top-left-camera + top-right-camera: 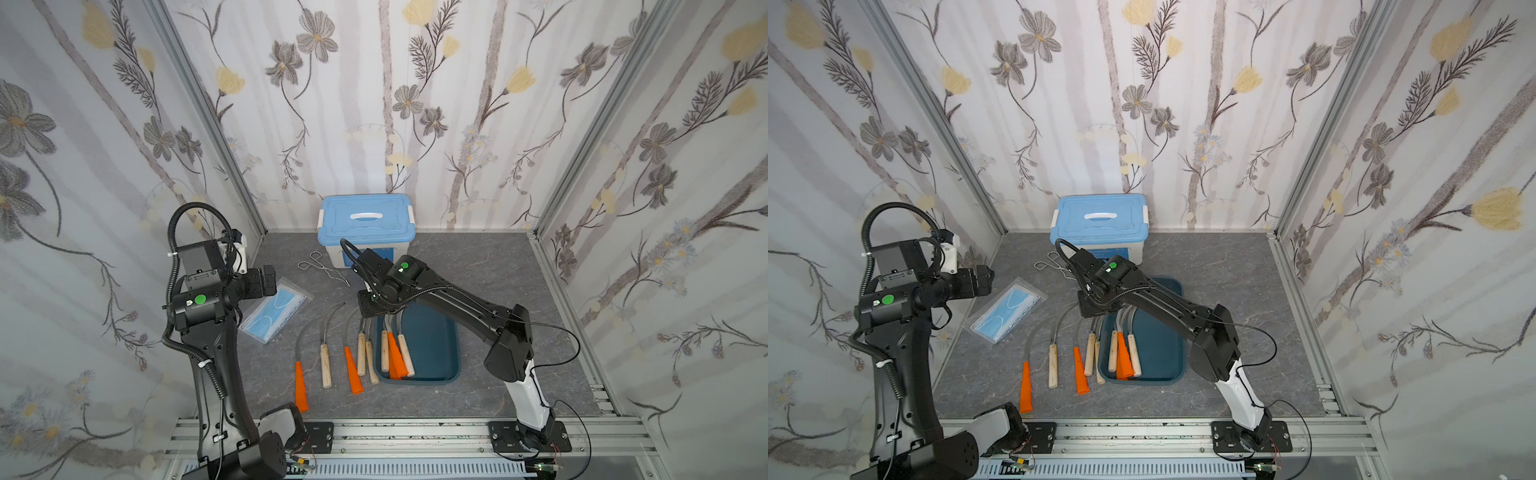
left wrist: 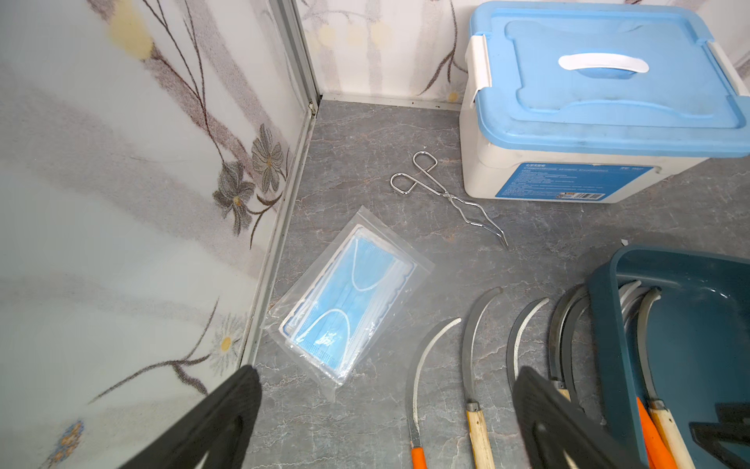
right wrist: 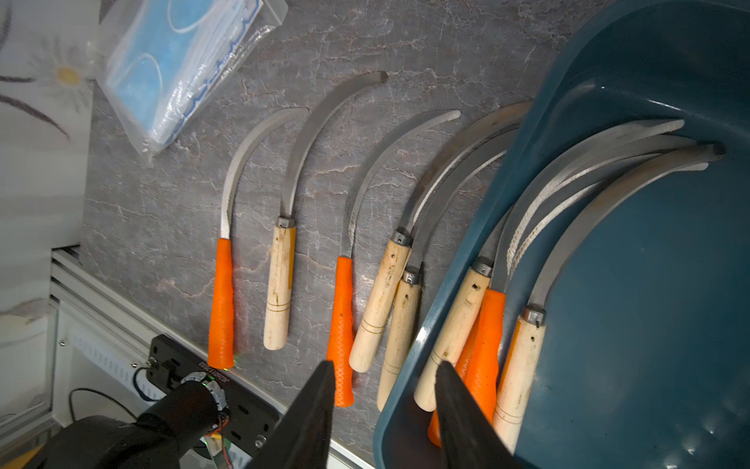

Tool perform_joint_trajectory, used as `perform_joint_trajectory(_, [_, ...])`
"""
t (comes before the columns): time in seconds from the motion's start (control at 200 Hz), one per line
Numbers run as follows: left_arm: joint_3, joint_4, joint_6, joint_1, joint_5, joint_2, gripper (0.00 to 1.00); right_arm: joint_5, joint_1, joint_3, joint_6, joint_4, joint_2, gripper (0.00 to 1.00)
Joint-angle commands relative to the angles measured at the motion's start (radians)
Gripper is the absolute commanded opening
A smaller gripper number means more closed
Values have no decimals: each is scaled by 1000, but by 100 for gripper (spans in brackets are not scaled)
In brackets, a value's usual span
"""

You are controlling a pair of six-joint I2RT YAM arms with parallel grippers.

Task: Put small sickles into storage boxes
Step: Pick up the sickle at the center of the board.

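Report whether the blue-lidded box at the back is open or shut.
Shut. The blue lid sits flush on the white box, with its white side latches folded down against the lid's ends.

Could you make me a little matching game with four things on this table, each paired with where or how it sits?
Things:
1. tray
2. tongs
3. face masks
4. lidded box

Place or state:
a. against the back wall
b. sealed in clear plastic
c. holding sickles
d. bare silvery wire

Pairs: 1-c, 2-d, 3-b, 4-a.
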Motion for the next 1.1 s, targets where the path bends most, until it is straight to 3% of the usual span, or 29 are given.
perform_joint_trajectory(0.0, [16,-79,81,-1,-2,-9,100,4,11,-4,-106,-16,11,44])
perform_joint_trajectory(0.095, [30,-94,132,-3,-20,-23,100,-25,19,-38,-154,20,4,44])
perform_joint_trajectory(0.205, [-48,-60,126,-4,-87,-49,100,-75,20,-26,-187,48,25,44])
perform_joint_trajectory(0.45, [-133,-43,89,-3,-37,-134,100,-143,33,31,-214,68,104,42])
perform_joint_trajectory(0.879, [-173,-87,115,-6,-57,-117,100,-97,54,37,-219,17,116,42])
perform_joint_trajectory(1.094, [-154,-235,95,-16,7,-49,100,-46,50,42,-183,35,109,42])
